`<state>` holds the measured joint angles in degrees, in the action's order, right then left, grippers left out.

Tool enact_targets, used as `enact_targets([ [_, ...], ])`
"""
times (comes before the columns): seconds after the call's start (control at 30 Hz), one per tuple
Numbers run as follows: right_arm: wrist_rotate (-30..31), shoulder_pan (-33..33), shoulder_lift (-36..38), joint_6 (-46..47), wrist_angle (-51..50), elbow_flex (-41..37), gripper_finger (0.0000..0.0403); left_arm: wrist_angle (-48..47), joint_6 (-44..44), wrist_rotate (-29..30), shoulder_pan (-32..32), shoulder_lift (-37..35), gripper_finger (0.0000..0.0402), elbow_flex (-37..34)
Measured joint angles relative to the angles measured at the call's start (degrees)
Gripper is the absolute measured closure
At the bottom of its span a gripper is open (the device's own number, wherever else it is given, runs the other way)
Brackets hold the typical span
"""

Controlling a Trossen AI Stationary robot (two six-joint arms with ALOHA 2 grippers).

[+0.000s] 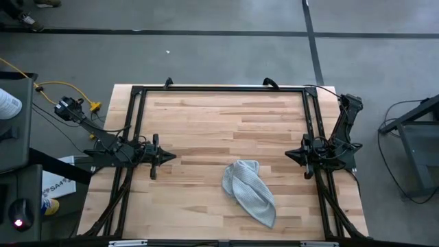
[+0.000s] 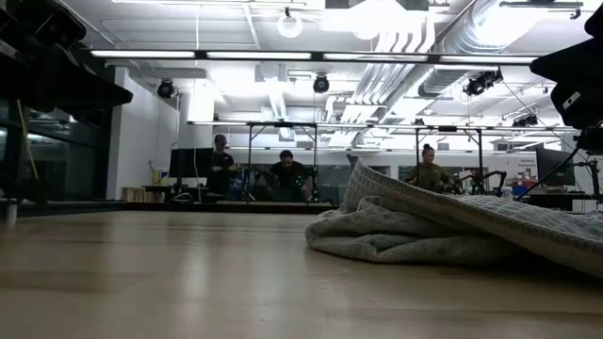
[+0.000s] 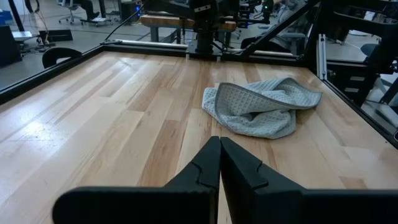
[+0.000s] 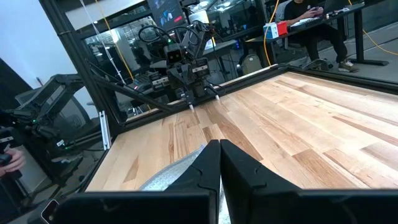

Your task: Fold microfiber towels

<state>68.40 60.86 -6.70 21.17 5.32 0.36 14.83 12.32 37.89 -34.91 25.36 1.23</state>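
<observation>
Both grippers sit clenched and empty, so I start with them. My left gripper (image 1: 167, 156) waits at the table's left side, fingers (image 3: 205, 167) pressed together with nothing between them, pointing across the boards toward the towel. My right gripper (image 1: 291, 154) mirrors it at the right side, its fingers (image 4: 208, 163) also tight together and holding nothing. Neither one touches the cloth — both hang clear of it, one on either side.

From largest down: the table (image 1: 206, 116) is a pale wooden top of glued strips, ringed by a black frame (image 1: 219, 88) that carries both arms. Most of the wood is bare.

On it lies the towel (image 1: 250, 191), light grey-blue with a ribbed weave, crumpled and loosely doubled over itself rather than spread flat. From above it sits a little right of the table's middle and toward the near edge, running at a slant, closer to my right gripper than to my left. In the left wrist view it shows as a rumpled heap (image 3: 261, 115) with one edge curled up and over. In the low view its folds (image 2: 443, 231) rise in a soft ridge off the wood. In the right wrist view only a sliver of it (image 4: 174, 174) peeks out beside the fingers.

Behind the table, in the low view, people (image 2: 287, 174) sit at benches in the room — well away from the rig.
</observation>
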Motion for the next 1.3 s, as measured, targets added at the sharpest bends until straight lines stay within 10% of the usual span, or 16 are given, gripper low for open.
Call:
enact_targets([
  [0.77, -0.18, -0.73, -0.01, -4.3, 6.84, 0.0, 0.04, 1.31, 6.8, -5.01, 0.0, 2.73, 0.0391, 7.09],
  [1.03, -12.46, -6.09, -4.26, -5.14, 13.81, 0.02, 0.04, -4.98, 0.48, -9.54, 0.54, 19.83, 0.0391, 21.94],
  [1.3, -23.94, -11.14, -16.56, 4.78, 16.88, 1.67, 0.04, -5.33, -12.2, -32.85, 11.82, 43.22, 0.0391, 39.36],
])
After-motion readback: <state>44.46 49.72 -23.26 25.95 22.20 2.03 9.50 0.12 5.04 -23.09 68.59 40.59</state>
